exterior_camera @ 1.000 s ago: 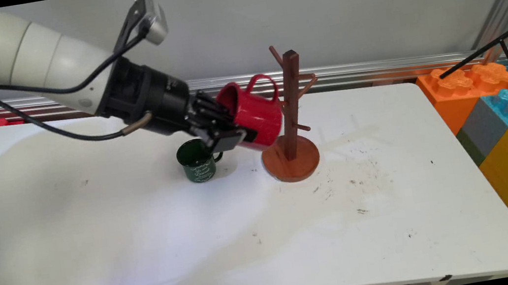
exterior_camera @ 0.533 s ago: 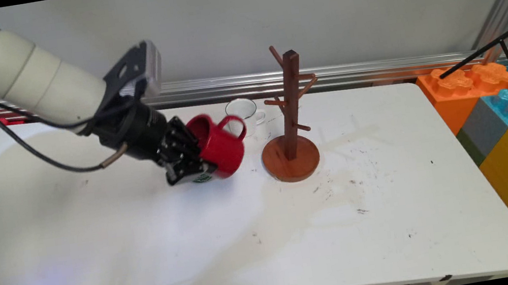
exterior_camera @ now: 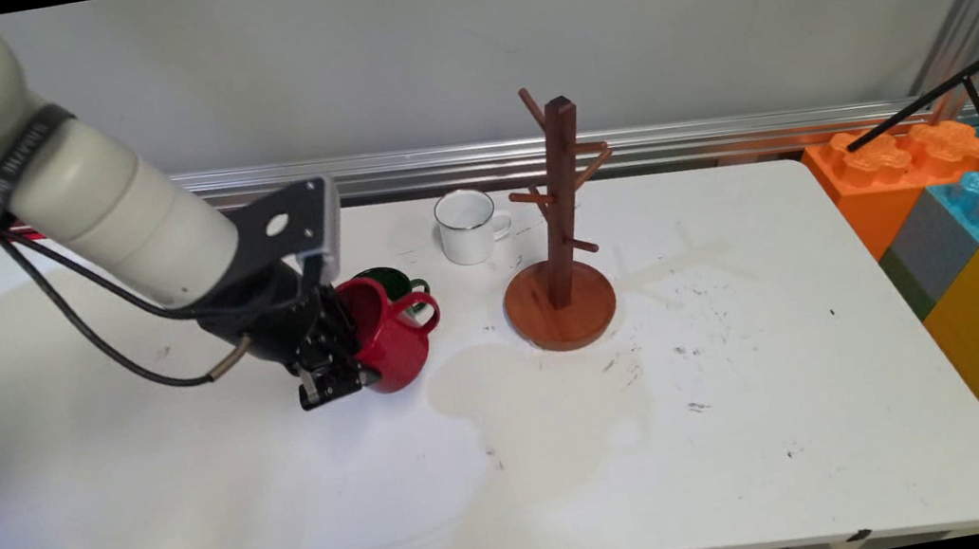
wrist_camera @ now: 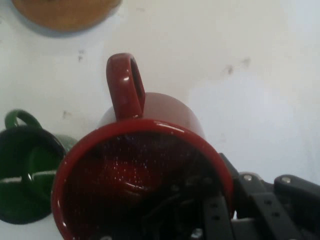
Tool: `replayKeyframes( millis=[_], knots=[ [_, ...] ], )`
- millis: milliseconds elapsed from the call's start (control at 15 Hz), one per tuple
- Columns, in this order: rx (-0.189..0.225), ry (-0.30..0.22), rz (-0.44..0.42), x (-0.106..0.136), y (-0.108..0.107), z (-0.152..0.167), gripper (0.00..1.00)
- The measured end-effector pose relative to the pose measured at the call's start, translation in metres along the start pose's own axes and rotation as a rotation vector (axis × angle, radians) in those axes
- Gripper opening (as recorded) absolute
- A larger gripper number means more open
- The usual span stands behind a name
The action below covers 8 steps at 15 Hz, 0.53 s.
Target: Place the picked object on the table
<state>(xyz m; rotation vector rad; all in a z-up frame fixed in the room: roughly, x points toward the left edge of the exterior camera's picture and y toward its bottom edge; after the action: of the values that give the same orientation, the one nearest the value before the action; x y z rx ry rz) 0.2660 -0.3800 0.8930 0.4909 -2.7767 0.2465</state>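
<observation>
The gripper (exterior_camera: pixel 340 372) is clenching the red mug (exterior_camera: pixel 388 335) by its rim (one finger inside), risking a knock against the green mug (wrist_camera: pixel 25 172) just beside.

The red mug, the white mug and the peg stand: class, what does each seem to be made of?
Red mug: likely glazed ceramic, with glossy highlights and a thick rim. White mug: probably enamelled metal, with a thin dark rim. Peg stand: wood, reddish-brown with a smooth finish.
</observation>
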Motion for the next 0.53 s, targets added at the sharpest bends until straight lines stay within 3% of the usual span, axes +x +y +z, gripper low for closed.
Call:
replayKeyframes(
  millis=[533],
  knots=[
    [-0.001, -0.104, 0.034, 0.012, 0.006, 0.045, 0.0]
  ],
)
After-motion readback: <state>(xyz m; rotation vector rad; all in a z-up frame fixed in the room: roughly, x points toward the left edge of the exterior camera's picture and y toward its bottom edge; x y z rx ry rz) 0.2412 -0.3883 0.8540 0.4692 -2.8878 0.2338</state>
